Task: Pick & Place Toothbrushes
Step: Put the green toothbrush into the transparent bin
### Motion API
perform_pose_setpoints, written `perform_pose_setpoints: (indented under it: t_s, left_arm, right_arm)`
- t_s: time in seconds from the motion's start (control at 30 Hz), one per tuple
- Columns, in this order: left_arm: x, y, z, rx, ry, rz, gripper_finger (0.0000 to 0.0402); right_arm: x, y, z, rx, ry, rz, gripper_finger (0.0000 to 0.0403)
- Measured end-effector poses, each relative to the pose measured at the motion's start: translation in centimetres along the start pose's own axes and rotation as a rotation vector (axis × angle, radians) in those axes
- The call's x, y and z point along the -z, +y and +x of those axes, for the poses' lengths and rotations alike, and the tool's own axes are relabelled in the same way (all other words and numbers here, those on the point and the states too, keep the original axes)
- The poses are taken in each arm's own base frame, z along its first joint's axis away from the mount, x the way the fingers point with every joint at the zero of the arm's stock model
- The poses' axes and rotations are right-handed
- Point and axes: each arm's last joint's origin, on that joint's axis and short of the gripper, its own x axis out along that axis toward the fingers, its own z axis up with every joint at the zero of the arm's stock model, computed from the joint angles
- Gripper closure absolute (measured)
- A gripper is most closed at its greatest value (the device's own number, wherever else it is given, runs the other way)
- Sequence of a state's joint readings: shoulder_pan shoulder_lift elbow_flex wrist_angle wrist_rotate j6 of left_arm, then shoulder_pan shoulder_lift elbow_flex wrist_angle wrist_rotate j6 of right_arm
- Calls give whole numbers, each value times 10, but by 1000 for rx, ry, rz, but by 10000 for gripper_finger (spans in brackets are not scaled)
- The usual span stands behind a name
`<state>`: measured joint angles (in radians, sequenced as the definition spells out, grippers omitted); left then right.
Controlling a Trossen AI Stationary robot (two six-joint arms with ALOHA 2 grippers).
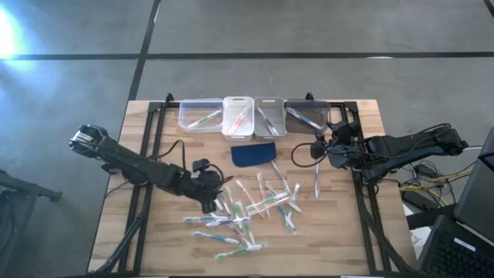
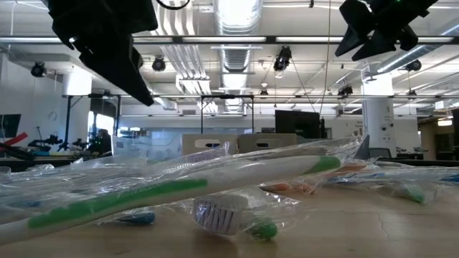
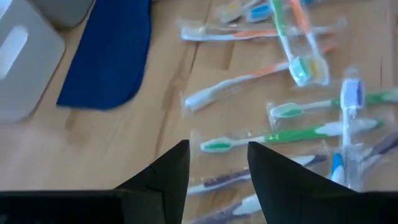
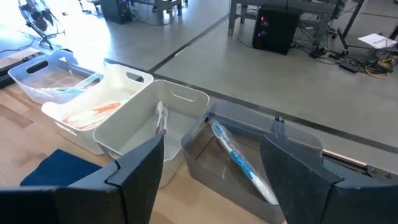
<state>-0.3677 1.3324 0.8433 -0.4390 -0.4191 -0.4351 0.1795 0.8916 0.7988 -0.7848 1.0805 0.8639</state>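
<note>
Several wrapped toothbrushes (image 1: pixel 247 212) lie scattered flat on the wooden table's near half. In the low view a green-and-white one (image 2: pixel 215 183) lies closest. My left gripper (image 3: pixel 217 163) hovers open, slanting down over the pile's far-left part, above a green toothbrush (image 3: pixel 273 135), with nothing between its fingers. My right gripper (image 4: pixel 214 165) stands open above the table's far right, facing the row of bins. Its fingers are empty. A blue toothbrush (image 4: pixel 239 155) lies inside the dark bin (image 4: pixel 249 186) in front of it.
Four small bins line the far edge: a clear one (image 1: pixel 199 116), two pale ones (image 1: pixel 238 116) (image 1: pixel 268 116) and the dark one (image 1: pixel 306 117), each with toothbrushes inside. A dark blue pad (image 1: pixel 255 154) lies before them. One toothbrush (image 1: pixel 316 179) lies apart at the right.
</note>
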Motion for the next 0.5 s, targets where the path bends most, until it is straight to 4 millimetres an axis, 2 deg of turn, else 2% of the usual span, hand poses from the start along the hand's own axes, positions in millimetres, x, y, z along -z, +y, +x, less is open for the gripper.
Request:
perform_pose_setpoints:
  t_s: [0.23, 0.5]
  left_arm:
    - [-8, -6, 7, 70, -60, 107, 234]
    - [-11, -6, 7, 94, -75, 48, 234]
  right_arm:
    - [0, 0, 1, 5, -5, 2, 128]
    - [0, 0, 1, 4, -6, 5, 116]
